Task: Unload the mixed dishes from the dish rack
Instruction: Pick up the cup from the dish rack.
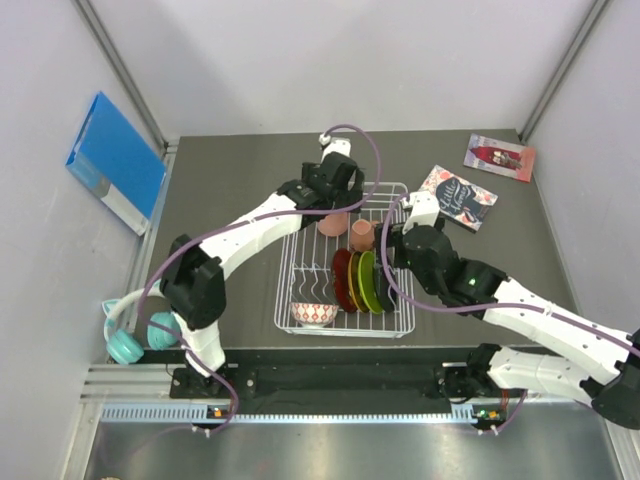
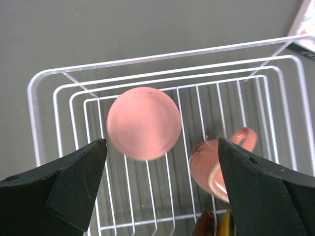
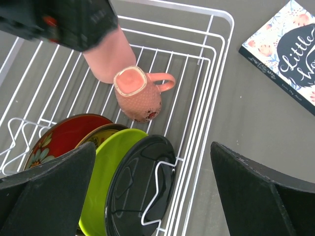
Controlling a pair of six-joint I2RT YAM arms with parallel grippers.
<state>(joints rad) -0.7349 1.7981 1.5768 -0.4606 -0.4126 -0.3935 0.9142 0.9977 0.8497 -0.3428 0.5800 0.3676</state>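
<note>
The white wire dish rack (image 1: pixel 283 262) stands mid-table. At its far end a tall pink cup (image 1: pixel 333 224) stands upside down beside a salmon mug (image 1: pixel 361 235) also standing upside down. Red, amber, lime-green (image 1: pixel 367 281) and black plates stand in the slots; a patterned bowl (image 1: pixel 313 313) sits at the near left. My left gripper (image 1: pixel 335 203) hovers open above the pink cup (image 2: pixel 144 123), with the mug (image 2: pixel 215 167) near its right finger. My right gripper (image 3: pixel 152 191) is open above the black plate (image 3: pixel 140 189), beside the lime-green plate (image 3: pixel 106 172), red plate (image 3: pixel 64 137) and mug (image 3: pixel 138 93).
A blue folder (image 1: pixel 115 160) leans on the left wall. Two printed booklets (image 1: pixel 458 197) (image 1: pixel 499 157) lie at the far right of the table. A teal object (image 1: pixel 135 335) sits by the left arm's base. The rack's right rim (image 3: pixel 224 59) runs under my right gripper.
</note>
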